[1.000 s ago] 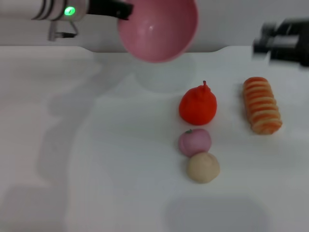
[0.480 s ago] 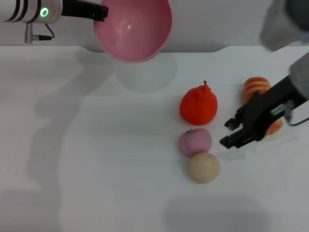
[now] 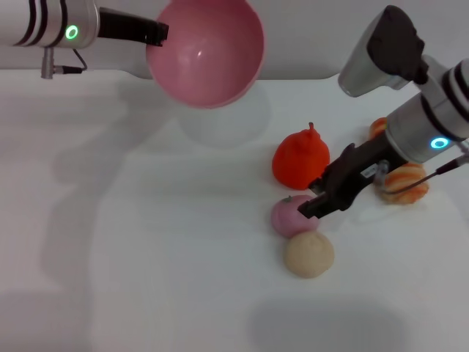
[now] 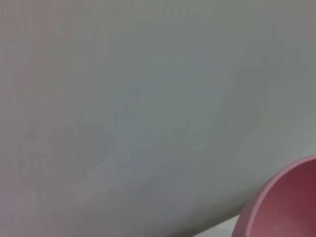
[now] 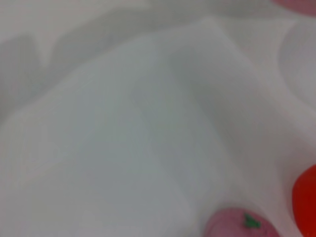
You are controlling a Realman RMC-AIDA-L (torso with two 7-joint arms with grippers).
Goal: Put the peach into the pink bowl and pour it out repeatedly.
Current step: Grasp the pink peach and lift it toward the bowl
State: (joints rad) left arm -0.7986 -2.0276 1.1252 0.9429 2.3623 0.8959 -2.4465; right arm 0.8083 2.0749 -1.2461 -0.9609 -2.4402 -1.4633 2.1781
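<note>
Bright, even light from above; the white table (image 3: 146, 279) carries soft grey shadows along the left of the head view and at lower centre; a small glare spot sits inside the pink bowl (image 3: 209, 51); both wrist views are soft and out of focus, hazy throughout.

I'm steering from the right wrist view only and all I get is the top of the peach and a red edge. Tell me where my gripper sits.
Observer: The right gripper is at the peach's right side, well above the table; I cannot tell whether it touches it.
Operator: Name what crowds the peach.
Observer: A beige ball sits against it on the near side, and the red pear stands just behind.
Operator: Find me the bowl.
Observer: The left gripper holds the pink bowl in the air over the table's far edge, tilted with its opening toward the camera; nothing shows inside it.
</note>
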